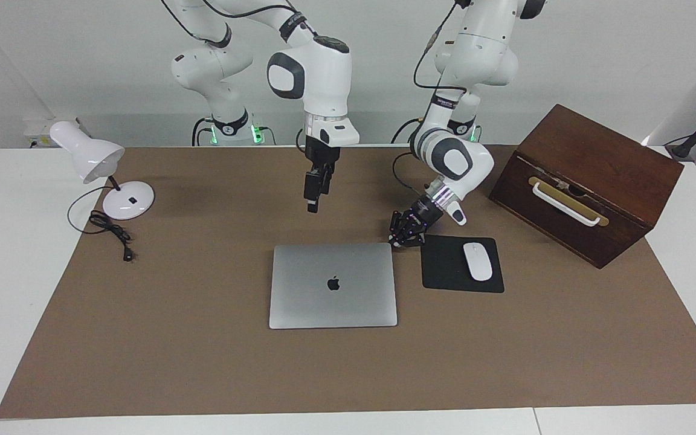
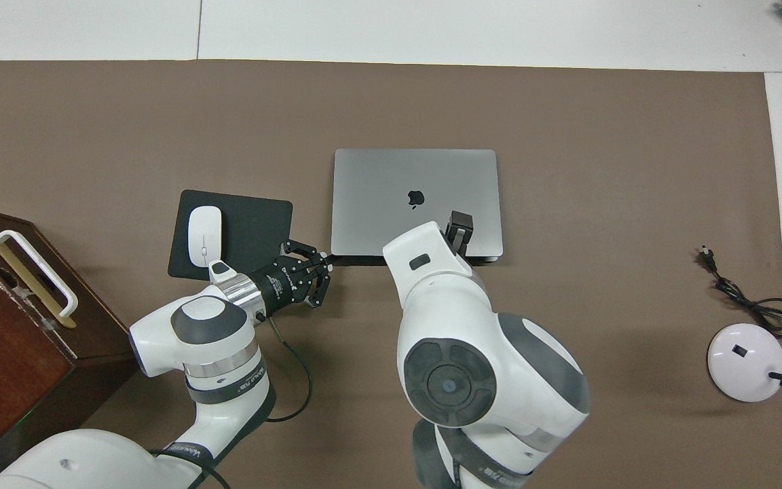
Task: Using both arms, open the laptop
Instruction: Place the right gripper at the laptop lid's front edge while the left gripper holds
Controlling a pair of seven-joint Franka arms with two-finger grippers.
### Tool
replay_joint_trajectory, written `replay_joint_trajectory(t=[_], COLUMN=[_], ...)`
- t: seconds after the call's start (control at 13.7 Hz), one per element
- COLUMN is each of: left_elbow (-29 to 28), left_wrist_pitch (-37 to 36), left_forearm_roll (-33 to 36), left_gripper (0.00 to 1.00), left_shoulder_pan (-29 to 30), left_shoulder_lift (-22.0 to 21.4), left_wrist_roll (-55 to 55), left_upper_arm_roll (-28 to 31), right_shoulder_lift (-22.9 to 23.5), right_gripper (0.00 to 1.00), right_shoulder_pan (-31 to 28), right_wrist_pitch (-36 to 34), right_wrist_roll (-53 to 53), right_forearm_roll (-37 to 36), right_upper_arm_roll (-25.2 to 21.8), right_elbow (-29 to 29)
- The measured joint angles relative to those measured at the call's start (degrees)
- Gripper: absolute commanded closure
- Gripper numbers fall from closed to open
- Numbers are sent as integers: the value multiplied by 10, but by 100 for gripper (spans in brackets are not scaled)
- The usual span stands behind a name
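The laptop (image 1: pixel 333 284) (image 2: pixel 415 204) lies closed on the brown mat, silver lid up with the dark apple logo showing. My left gripper (image 1: pixel 396 243) (image 2: pixel 328 258) is shut, its tips low at the laptop's corner nearest the robots, toward the left arm's end, between the laptop and the mouse pad. My right gripper (image 1: pixel 313 202) (image 2: pixel 459 227) hangs in the air, pointing down, open and holding nothing. It is over the part of the lid nearest the robots and clear above it.
A black mouse pad (image 1: pixel 444 275) with a white mouse (image 1: pixel 478 261) lies beside the laptop toward the left arm's end. A dark wooden box (image 1: pixel 586 181) stands past it. A white desk lamp (image 1: pixel 127 202) and its cable are toward the right arm's end.
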Motion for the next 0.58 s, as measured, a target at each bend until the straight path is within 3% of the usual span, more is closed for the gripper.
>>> replay_joint_trajectory(t=[0.58], left_elbow=[20], left_wrist_pitch=[25], left_forearm_roll=[-10], left_gripper=[100], left_shoulder_pan=[-6], left_shoulder_lift=[11], left_wrist_roll=[0], left_upper_arm_roll=[-8], right_shoulder_lift=[47], right_gripper=[0], right_shoulder_pan=[5], right_wrist_pitch=[43], right_wrist_roll=[92], right_forearm_roll=[-99], right_upper_arm_roll=[0], right_elbow=[-12])
